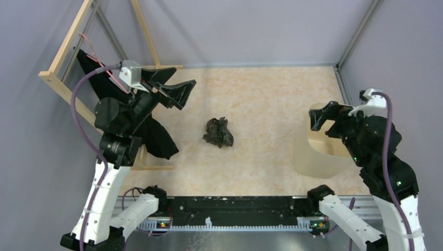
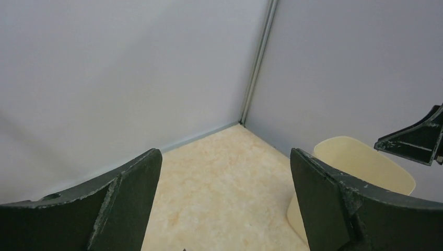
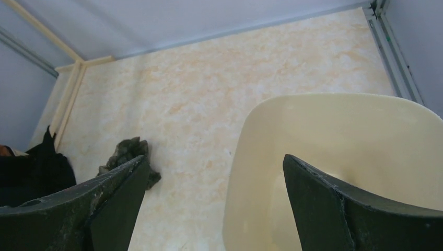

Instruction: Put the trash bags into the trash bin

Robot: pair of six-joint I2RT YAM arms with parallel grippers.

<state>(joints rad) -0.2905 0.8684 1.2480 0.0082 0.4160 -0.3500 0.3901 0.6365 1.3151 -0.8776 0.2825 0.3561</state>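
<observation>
The trash bag (image 1: 218,132) lies crumpled in a small dark brown-black glossy heap on the middle of the table; it also shows in the right wrist view (image 3: 127,154), partly behind my left finger. The cream-beige trash bin (image 1: 313,151) stands at the right side and shows in the right wrist view (image 3: 339,146) and the left wrist view (image 2: 360,162). My left gripper (image 1: 175,86) is open and empty, raised at the far left, well away from the bag. My right gripper (image 1: 326,116) is open and empty, above the bin's back left part.
A wooden frame (image 1: 62,83) stands at the far left with a matte black cloth (image 1: 151,133) hanging by the left arm. Grey walls enclose the table on three sides. A black rail (image 1: 230,209) runs along the near edge.
</observation>
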